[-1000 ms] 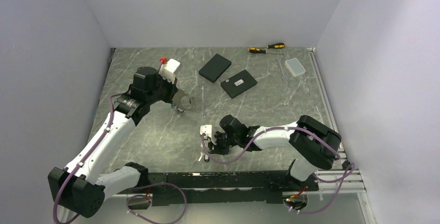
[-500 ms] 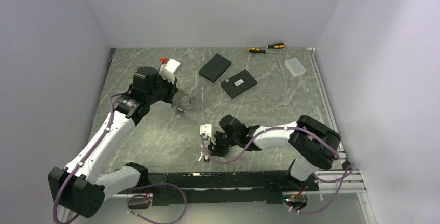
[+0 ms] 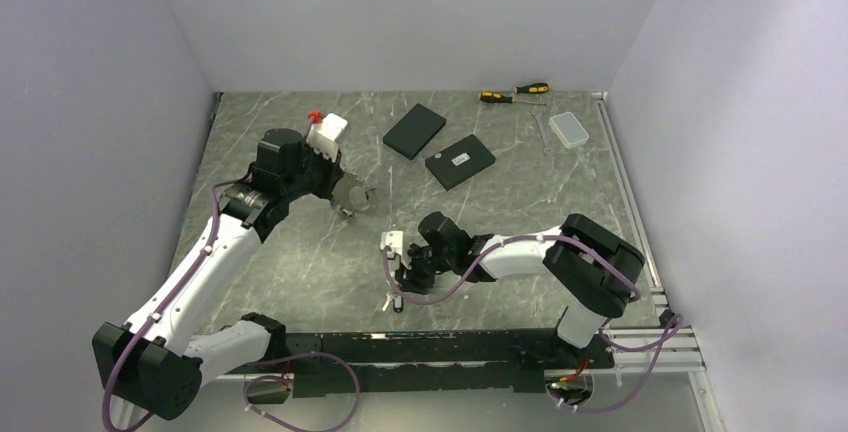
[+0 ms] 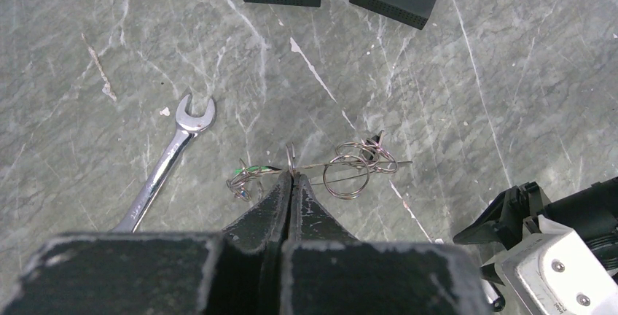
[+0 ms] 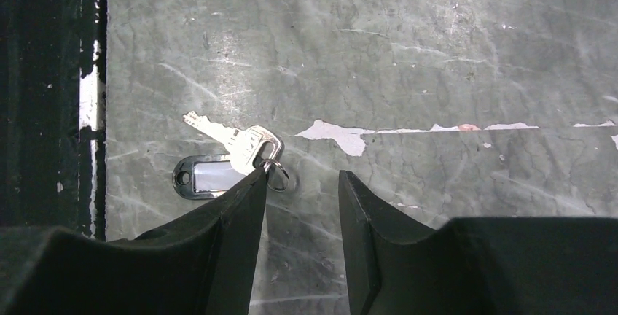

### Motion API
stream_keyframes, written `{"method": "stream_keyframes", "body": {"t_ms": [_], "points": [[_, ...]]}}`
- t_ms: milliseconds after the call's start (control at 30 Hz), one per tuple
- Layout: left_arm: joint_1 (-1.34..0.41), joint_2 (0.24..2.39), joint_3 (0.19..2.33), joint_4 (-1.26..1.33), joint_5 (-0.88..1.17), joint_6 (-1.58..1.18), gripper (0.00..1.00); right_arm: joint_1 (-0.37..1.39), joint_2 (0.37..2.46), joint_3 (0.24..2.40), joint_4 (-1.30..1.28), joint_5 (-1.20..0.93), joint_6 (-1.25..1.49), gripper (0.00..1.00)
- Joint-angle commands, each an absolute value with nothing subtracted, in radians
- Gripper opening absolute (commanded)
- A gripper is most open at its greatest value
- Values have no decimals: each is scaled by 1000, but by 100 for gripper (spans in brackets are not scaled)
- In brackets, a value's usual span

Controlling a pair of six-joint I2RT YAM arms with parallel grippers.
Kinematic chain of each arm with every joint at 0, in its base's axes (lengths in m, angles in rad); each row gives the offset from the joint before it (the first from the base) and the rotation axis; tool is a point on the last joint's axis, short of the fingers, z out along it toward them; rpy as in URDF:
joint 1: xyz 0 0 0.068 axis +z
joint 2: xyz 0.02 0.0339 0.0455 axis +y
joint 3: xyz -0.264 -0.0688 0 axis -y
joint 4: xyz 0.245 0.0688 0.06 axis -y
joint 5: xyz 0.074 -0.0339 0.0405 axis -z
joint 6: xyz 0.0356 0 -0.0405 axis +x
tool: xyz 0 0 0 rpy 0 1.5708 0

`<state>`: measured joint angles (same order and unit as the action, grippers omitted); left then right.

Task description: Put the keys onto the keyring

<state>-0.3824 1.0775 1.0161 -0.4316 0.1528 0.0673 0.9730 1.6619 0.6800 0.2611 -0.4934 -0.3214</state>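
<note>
The key (image 5: 232, 137) lies flat, its blade pointing up-left in the right wrist view, below the open-jawed right gripper (image 5: 300, 180). The left gripper (image 4: 291, 178) is clamped on the keyring (image 4: 315, 169), whose wire runs crosswise.

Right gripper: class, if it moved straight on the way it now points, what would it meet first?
The right gripper, open, would probably meet bare table first. The key with its black tag lies just beside one finger, which might clip the key's small ring; depth is unclear.
</note>
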Motion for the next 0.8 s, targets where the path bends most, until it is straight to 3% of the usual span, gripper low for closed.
{"method": "stream_keyframes", "body": {"t_ms": [0, 533, 767], "points": [[-379, 1058, 1049, -381, 169, 80, 0, 968, 1673, 717, 260, -572, -343, 44], [-379, 1058, 1048, -382, 166, 81, 0, 953, 1698, 739, 190, -644, -357, 19], [-379, 1062, 1049, -383, 168, 80, 0, 951, 1675, 733, 173, -629, -354, 25]]}}
